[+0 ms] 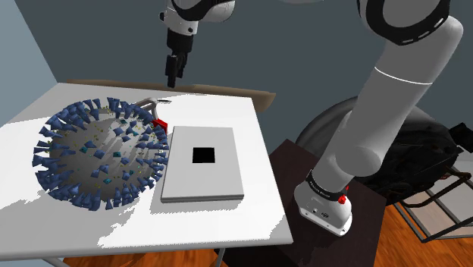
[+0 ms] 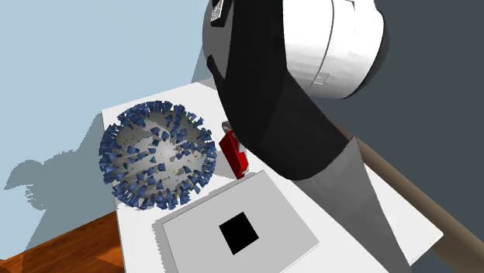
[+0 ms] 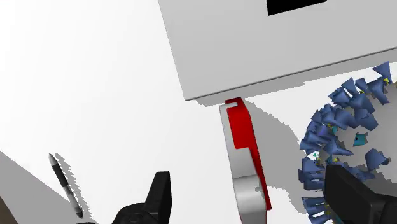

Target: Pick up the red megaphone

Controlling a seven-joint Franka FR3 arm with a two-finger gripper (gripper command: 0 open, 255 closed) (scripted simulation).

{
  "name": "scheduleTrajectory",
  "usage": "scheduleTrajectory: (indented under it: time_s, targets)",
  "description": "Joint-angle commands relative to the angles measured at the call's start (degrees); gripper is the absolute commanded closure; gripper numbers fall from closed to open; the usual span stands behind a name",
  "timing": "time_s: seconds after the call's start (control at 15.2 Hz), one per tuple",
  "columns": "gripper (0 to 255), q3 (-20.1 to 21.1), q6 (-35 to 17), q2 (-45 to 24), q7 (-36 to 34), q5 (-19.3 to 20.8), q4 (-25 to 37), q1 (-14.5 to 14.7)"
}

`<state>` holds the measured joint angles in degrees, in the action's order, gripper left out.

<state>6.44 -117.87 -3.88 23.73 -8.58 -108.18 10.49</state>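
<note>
Approach is the step in hand: the gripper (image 1: 173,79) hangs above the far side of the table (image 1: 258,190), not yet down at the megaphone (image 1: 160,122), and nothing is held. From the wrist, the gripper (image 3: 249,177) has its two black fingers standing wide apart, and the megaphone (image 3: 240,133) lies on the table (image 3: 95,76) in the gap between them without touching either. It is a narrow red piece with a grey end nearest the hand; its red tip sits just at the edge of the grey slab (image 3: 254,44), and the spiky blue ball (image 3: 343,127) lies close on its other flank. The second exterior view gives the same lie: the megaphone (image 2: 234,151) is wedged between the ball (image 2: 155,155) and the slab (image 2: 271,205), towards the table's far edge. A thin pen (image 3: 65,184) rests well off to the side and should not matter. The next move, I judge, is a straight descent that keeps the fingers astride the red body, then a close across its narrow width. One finger must come down in the tight space by the ball (image 1: 98,152), so brushing its spikes is the likely fault; the slab (image 1: 201,182) leaves little room to shift along the megaphone.
</note>
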Motion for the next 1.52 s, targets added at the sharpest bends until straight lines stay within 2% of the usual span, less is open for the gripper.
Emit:
scheduleTrajectory:
  time_s: [0.0, 0.66, 1.25, 1.32, 1.45]
  targets:
    - [0, 0.55, -0.71, -3.98, 1.18, -0.28, 3.18, 0.51]
    - [0, 3.57, 0.43, -24.05, 4.48, 0.37, 23.99, 4.09]
    - [0, 3.53, -4.45, -25.79, 5.32, 0.23, 20.77, 4.14]
    - [255, 3.53, -4.53, -25.7, 5.36, 0.21, 20.59, 4.11]
    - [255, 3.54, -4.55, -25.71, 5.34, 0.21, 20.59, 4.13]
